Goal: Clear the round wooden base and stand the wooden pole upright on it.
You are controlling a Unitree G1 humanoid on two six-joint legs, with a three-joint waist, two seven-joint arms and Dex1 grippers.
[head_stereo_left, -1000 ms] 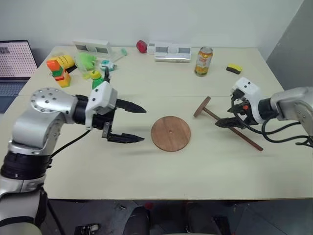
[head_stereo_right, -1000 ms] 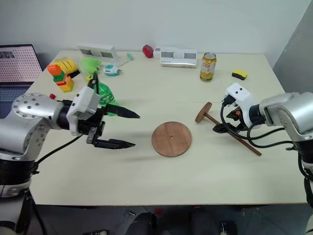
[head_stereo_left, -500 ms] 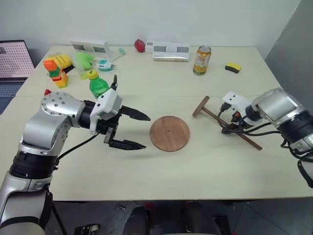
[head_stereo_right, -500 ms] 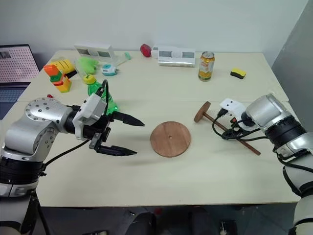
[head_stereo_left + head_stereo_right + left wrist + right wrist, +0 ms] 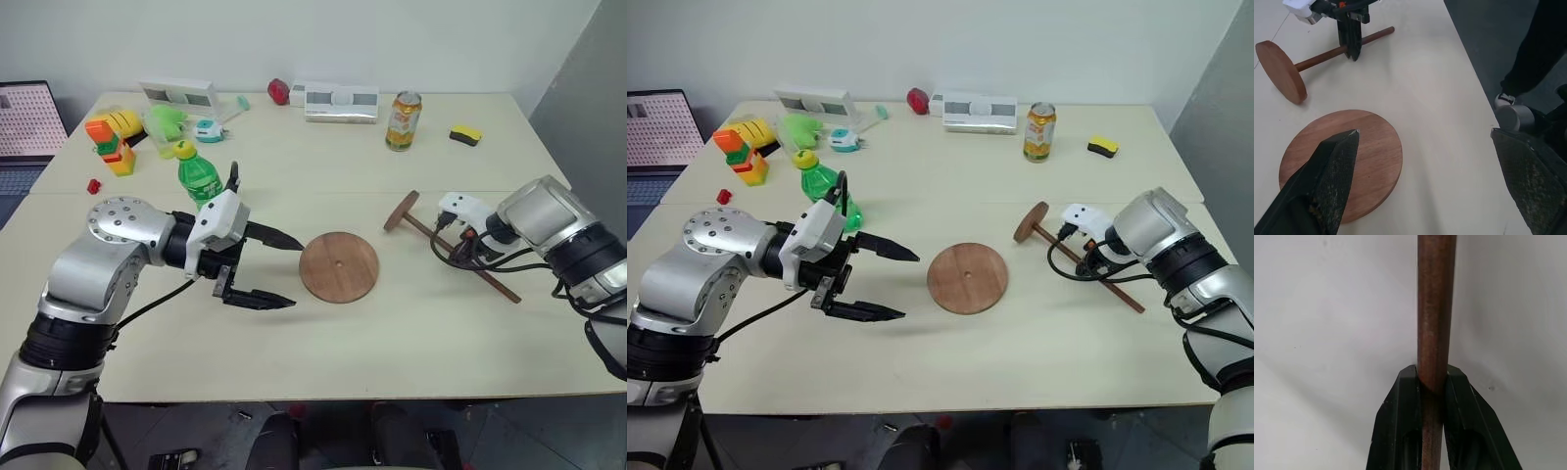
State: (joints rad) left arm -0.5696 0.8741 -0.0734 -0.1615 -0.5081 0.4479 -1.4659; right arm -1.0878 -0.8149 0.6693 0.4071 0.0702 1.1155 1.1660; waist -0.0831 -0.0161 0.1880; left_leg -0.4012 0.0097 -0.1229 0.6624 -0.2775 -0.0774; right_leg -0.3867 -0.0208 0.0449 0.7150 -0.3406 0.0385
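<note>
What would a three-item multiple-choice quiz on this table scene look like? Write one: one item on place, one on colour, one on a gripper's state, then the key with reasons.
1. Where does the wooden pole lie?
A. On the table, to the robot's right of the round wooden base
B. Upright on the base
C. Beside the laptop

2. What colour is the bottle near the left arm?
A. Red
B. Green with a yellow cap
C. Blue

3. What is the right gripper doing?
A. Hanging open above the base
B. Closed on the can
C. Closed on the pole's rod

Key:
1 A: the pole lies flat, its disc end toward the base.
2 B: the head views show a green body and a yellow cap.
3 C: the right wrist view shows both fingers pressed against the rod.
</note>
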